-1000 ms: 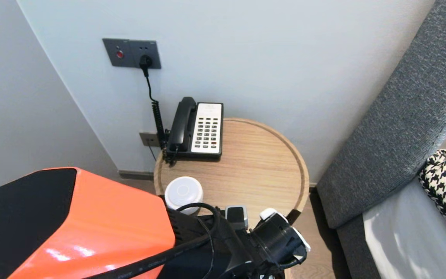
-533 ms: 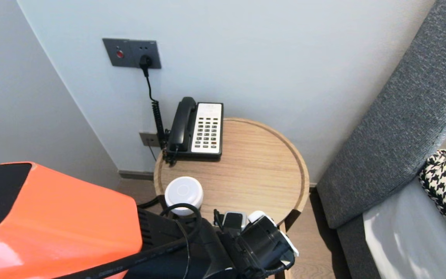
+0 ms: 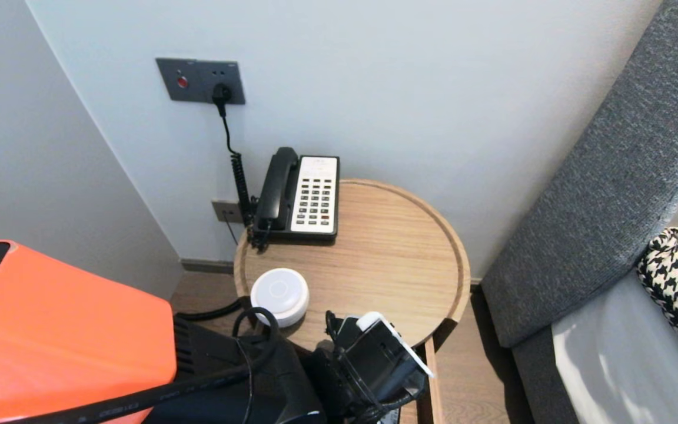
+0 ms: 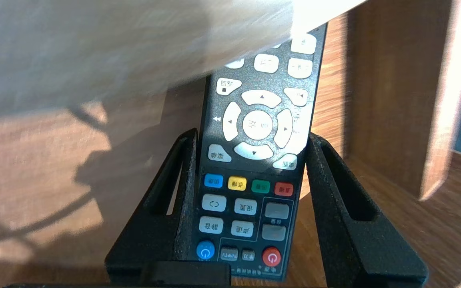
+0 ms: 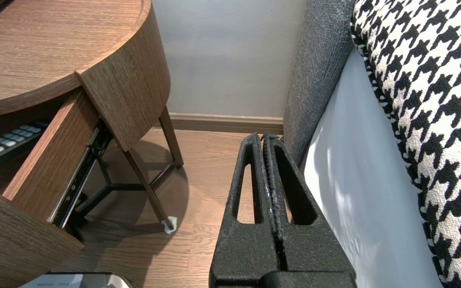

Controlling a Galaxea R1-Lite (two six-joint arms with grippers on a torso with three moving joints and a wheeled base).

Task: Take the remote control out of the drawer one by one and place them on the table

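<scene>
The left end effector (image 4: 252, 136) is about half open and squeezes a black remote control (image 4: 250, 188) between its two fingers, one on each long side. The remote control is inside the open drawer (image 5: 50, 160), just under the front edge of the round wooden surface (image 3: 398, 259), where a telephone (image 3: 301, 194) stands at the back by the wall and a white round thing (image 3: 279, 292) sits near the front. The right end effector (image 5: 263, 137) is shut tight with nothing in it and hangs over the floor (image 5: 198, 160) beside the grey sofa (image 5: 314, 60).
</scene>
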